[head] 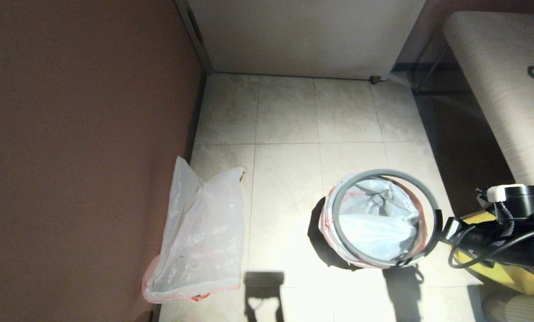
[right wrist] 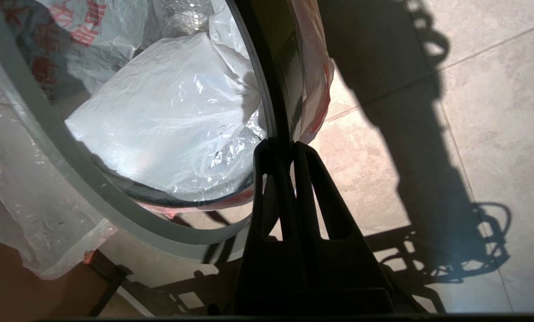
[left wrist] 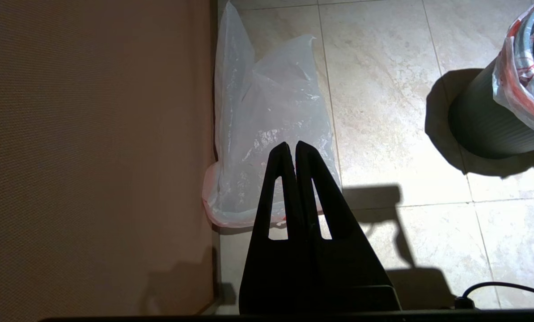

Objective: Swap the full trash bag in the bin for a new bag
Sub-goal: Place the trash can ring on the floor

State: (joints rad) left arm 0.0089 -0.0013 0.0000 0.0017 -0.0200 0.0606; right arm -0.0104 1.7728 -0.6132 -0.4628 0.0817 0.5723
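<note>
The bin (head: 319,232) (left wrist: 486,120) is a small dark round pail standing on the tiled floor. A translucent bag (head: 374,226) (right wrist: 168,120) with red print lines it, its hem folded over the rim. The thin grey hoop (head: 383,172) (right wrist: 188,233) hangs tilted just above the rim, and my right gripper (head: 446,228) (right wrist: 280,150) is shut on its right edge. Another translucent bag (head: 200,237) (left wrist: 267,120) with a reddish hem lies flat on the floor against the brown wall. My left gripper (left wrist: 291,145) points toward that bag, shut and holding nothing.
A brown wall (head: 79,156) runs along the left and a white door (head: 303,36) closes the back. A padded bed edge (head: 504,89) stands at the right. A yellow bag (head: 508,273) sits under my right arm. Open tiles (head: 285,179) lie between the two translucent bags.
</note>
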